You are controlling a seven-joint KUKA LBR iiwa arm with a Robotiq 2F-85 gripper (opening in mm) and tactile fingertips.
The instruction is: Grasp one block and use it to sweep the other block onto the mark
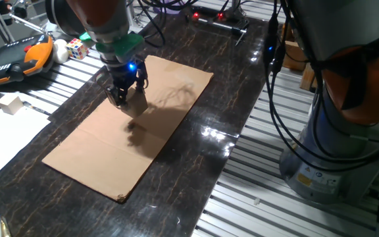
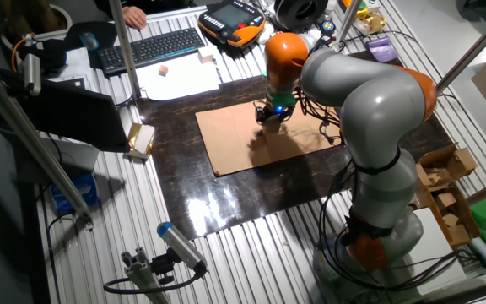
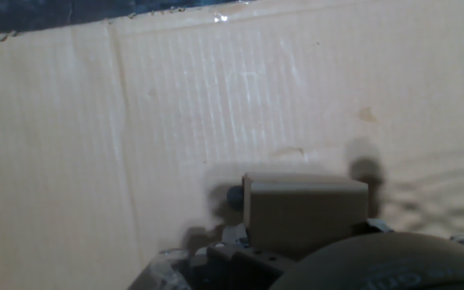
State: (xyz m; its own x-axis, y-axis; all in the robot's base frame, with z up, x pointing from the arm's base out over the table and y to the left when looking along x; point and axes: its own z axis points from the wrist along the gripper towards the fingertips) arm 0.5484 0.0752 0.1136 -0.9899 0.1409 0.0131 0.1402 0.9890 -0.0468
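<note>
My gripper (image 1: 125, 96) is up over the brown cardboard (image 1: 110, 151) near its far left edge; it also shows in the other fixed view (image 2: 272, 116). In the hand view the tan wooden cube (image 3: 304, 213) sits right at the dark fingers (image 3: 216, 259), and the gripper looks shut on it. A small dark round spot (image 3: 234, 195), probably the mark, peeks out at the cube's left edge, mostly hidden. No second block shows on the cardboard; the gripper may hide it.
A Rubik's cube (image 1: 77, 47) and an orange teach pendant (image 1: 18, 59) lie at the far left. A small pale block (image 1: 10, 102) sits by white paper. The robot's base (image 1: 334, 131) and cables stand at the right. A keyboard (image 2: 154, 48) lies beyond the table.
</note>
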